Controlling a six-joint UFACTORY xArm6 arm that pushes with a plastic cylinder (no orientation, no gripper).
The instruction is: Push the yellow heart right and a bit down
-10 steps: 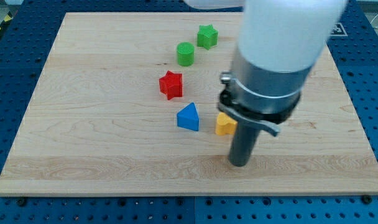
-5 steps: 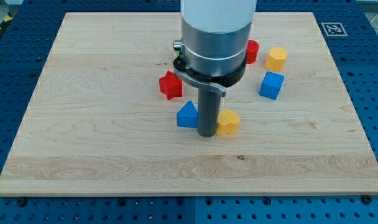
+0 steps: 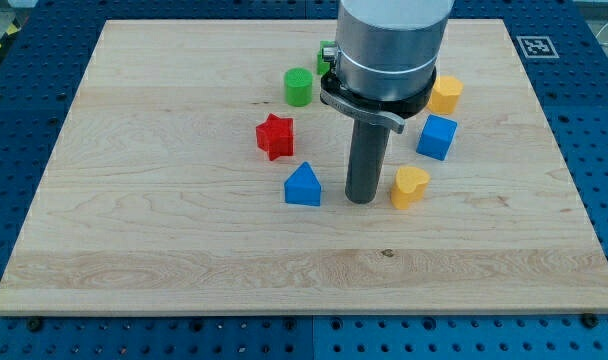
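Observation:
The yellow heart (image 3: 409, 187) lies on the wooden board (image 3: 164, 230), right of centre. My tip (image 3: 361, 200) stands on the board just left of the heart, with a small gap between them. The blue triangular block (image 3: 303, 186) lies to the left of my tip. The arm's wide grey body hides part of the board above the tip.
A red star (image 3: 275, 136) and a green cylinder (image 3: 298, 87) lie at the upper left of the tip. A green block (image 3: 326, 52) peeks out behind the arm. A blue cube (image 3: 437, 136) and a yellow block (image 3: 445, 94) lie at the upper right.
My tip swung from below the heart to its left, then slid right. The yellow heart has moved right, away from the blue triangular block.

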